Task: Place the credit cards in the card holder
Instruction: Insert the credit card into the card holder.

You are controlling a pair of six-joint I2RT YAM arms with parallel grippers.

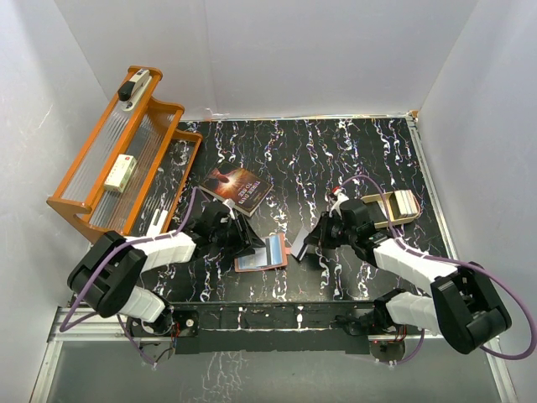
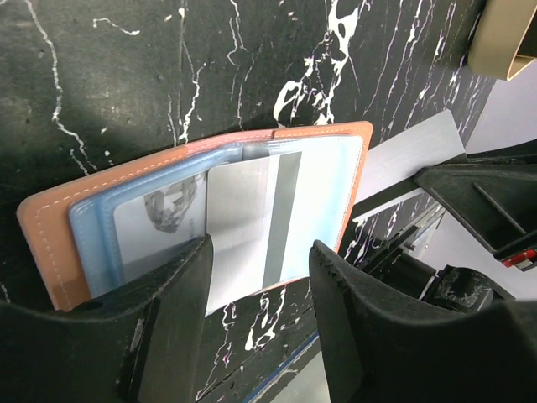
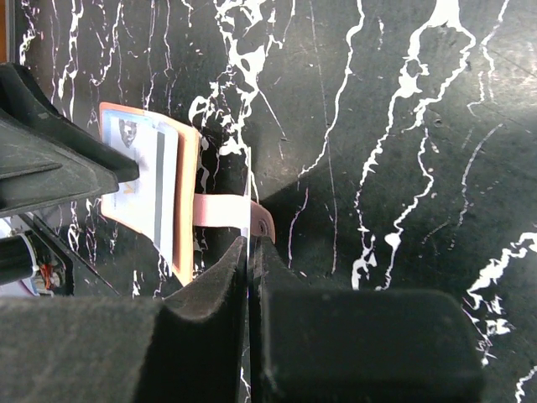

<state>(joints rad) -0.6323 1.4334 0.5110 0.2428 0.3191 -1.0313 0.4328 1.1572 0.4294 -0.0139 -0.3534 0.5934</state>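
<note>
A dark paperback book (image 1: 237, 189) lies on the black white-veined table (image 1: 352, 159) just behind the left arm; an orange wire rack (image 1: 126, 159) stands at the far left; a beige tin (image 1: 398, 206) sits behind the right arm, well apart from the work. The card holder (image 2: 46, 243) lies open and flat near the front edge, between the two grippers; its snap tab (image 3: 220, 210) stretches toward the right gripper and passes under that gripper's card.

Both arms reach inward and low, wrists angled toward each other. The left gripper (image 2: 262, 248) hangs over the holder with its jaws apart, straddling the near end of a striped card (image 2: 247, 227); the right gripper (image 3: 250, 252) is clamped tight on a pale card (image 2: 411, 159), held on edge just beside the holder.

The holder is reddish-brown stitched leather with clear bluish sleeves; an emblem card (image 2: 159, 218) sits under the left sleeve; the striped card is white with a grey band, partly tucked into the right sleeve.
</note>
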